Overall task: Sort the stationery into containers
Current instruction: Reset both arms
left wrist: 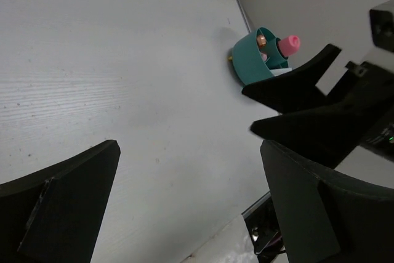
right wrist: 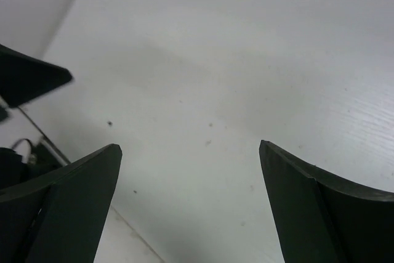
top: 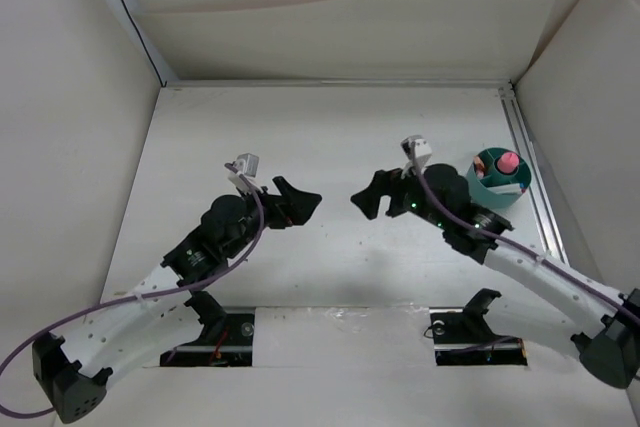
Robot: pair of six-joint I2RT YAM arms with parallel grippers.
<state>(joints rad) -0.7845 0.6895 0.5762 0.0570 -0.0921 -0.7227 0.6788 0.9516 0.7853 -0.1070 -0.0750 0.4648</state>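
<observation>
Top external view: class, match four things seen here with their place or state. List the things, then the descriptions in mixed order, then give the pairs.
Things:
1. left gripper
2. right gripper
3. teal organizer
4. pink-tipped piece

Descriptions:
A. stands inside the organizer
B. open, just left of the middle of the table
C. sits by the table's right edge
D. open, just right of the table's middle

Pairs: 1-B; 2-D; 3-C; 4-A

Pale, faintly grained surface [top: 320, 137] — the teal organizer [top: 488, 193] stands upright on it, close by the right edge.
</observation>
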